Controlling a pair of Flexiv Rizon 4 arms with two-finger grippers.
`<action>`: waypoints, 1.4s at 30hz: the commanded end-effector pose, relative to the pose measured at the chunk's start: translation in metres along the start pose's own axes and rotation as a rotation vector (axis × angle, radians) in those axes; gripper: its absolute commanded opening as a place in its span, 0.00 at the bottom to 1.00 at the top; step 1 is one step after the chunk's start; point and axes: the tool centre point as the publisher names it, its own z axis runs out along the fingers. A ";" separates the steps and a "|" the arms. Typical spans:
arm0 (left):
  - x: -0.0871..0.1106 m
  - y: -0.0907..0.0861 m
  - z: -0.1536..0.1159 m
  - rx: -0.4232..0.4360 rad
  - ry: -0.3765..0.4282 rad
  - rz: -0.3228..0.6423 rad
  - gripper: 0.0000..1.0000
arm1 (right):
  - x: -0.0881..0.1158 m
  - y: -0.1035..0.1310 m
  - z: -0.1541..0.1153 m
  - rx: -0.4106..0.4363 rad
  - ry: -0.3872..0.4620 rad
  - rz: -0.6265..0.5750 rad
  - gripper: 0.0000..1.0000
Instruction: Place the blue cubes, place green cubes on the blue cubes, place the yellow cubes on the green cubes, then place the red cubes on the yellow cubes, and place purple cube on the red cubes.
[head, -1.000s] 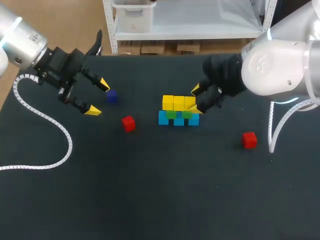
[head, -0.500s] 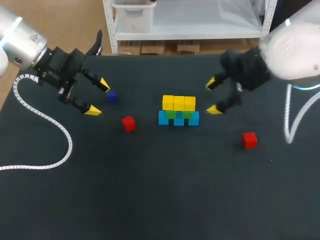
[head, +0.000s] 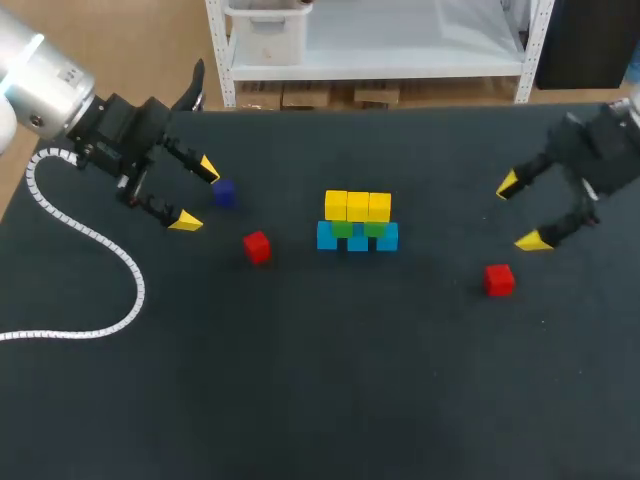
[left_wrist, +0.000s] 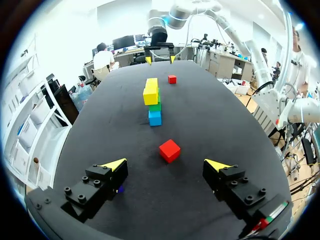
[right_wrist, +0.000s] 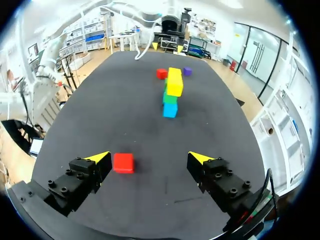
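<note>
In the middle of the black table (head: 320, 380) stands a stack: three blue cubes (head: 357, 238) at the bottom, two green cubes (head: 358, 229) on them, three yellow cubes (head: 358, 206) on top. One red cube (head: 257, 247) lies left of the stack, another red cube (head: 499, 280) to its right. The purple cube (head: 223, 193) sits at the left. My left gripper (head: 196, 195) is open beside the purple cube, with the red cube (left_wrist: 169, 150) ahead of it. My right gripper (head: 522, 212) is open short of the right red cube (right_wrist: 123, 163), which lies just ahead of its fingers.
A white ribbed cable (head: 95, 270) loops over the table's left side. A shelf unit's legs (head: 224, 70) stand just behind the table's far edge.
My right gripper let go of the yellow cube on the stack, opened wide and drew back to the right, over toward the right red cube. The left arm has not moved.
</note>
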 end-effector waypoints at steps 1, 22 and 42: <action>0.001 0.001 0.000 0.000 -0.002 0.003 1.00 | 0.012 0.020 0.003 0.013 -0.035 -0.025 1.00; 0.001 0.001 0.000 0.000 -0.002 0.003 1.00 | 0.040 0.038 0.047 -0.034 -0.077 -0.026 1.00; 0.001 0.001 0.000 0.000 -0.002 0.003 1.00 | 0.031 0.041 0.059 -0.043 -0.077 -0.032 0.48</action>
